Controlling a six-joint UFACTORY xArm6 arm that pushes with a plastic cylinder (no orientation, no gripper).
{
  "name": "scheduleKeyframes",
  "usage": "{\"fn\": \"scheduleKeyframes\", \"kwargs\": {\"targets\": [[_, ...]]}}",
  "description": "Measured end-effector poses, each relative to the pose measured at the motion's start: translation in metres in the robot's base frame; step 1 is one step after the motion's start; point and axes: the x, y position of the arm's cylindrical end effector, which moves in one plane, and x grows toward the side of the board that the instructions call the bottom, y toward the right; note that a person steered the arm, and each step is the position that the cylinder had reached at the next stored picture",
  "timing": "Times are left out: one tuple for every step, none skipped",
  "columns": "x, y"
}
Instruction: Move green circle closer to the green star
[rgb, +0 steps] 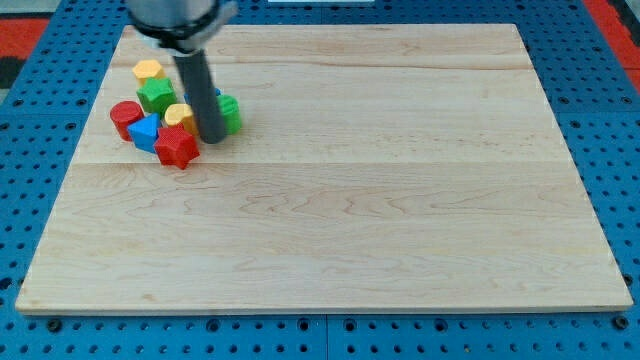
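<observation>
The green circle (230, 113) sits at the right end of a cluster of blocks near the view's upper left. The green star (156, 95) lies to its left, a short gap away. My tip (212, 138) rests just below-left of the green circle, touching or nearly touching it, with the rod hiding part of the blocks behind it.
Around the star: a yellow hexagon (147, 70) above, a red circle (125, 118) at the left, a blue block (146, 131), a yellow block (179, 117) and a red star (177, 149) below. The wooden board (400, 200) lies on a blue pegboard.
</observation>
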Motion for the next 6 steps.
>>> {"fn": "scheduleKeyframes", "kwargs": {"targets": [[0.017, 0.056], [-0.026, 0.101], [-0.045, 0.068], [-0.045, 0.015], [-0.044, 0.000], [-0.044, -0.024]]}}
